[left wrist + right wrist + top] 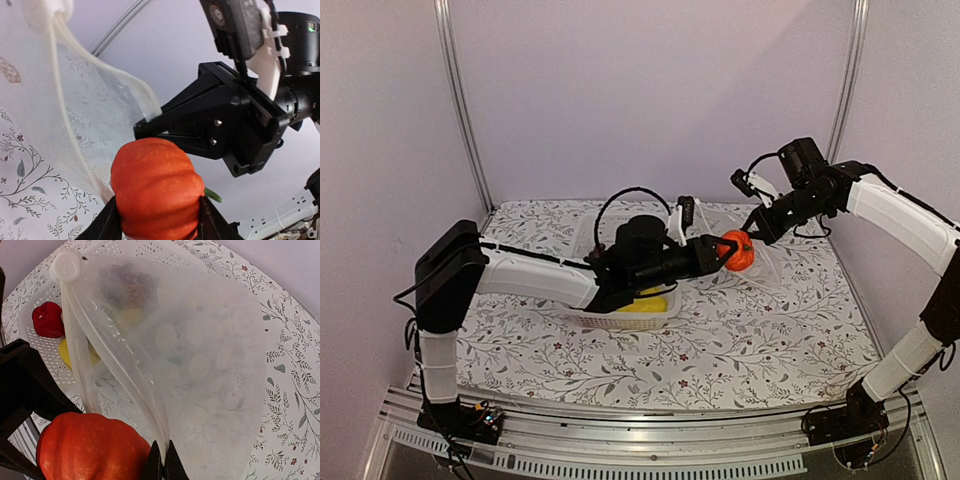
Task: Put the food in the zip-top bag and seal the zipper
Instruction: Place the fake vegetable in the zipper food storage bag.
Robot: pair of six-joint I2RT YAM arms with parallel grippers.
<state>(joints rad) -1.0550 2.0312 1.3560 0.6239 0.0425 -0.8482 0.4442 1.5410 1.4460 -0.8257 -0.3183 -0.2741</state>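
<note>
My left gripper is shut on the small orange pumpkin, which fills the bottom of the left wrist view and sits at the lower left of the right wrist view. My right gripper is shut on the mouth edge of the zip-top bag, pinching the zipper strip and holding the bag up over the table. The pumpkin is right beside the bag's mouth. A dark purple shape shows through the bag. A red pepper and a yellow piece lie in the basket.
The white perforated basket stands under my left forearm, with yellow food in it. The flowered tablecloth covers the table. Metal posts stand at the back corners.
</note>
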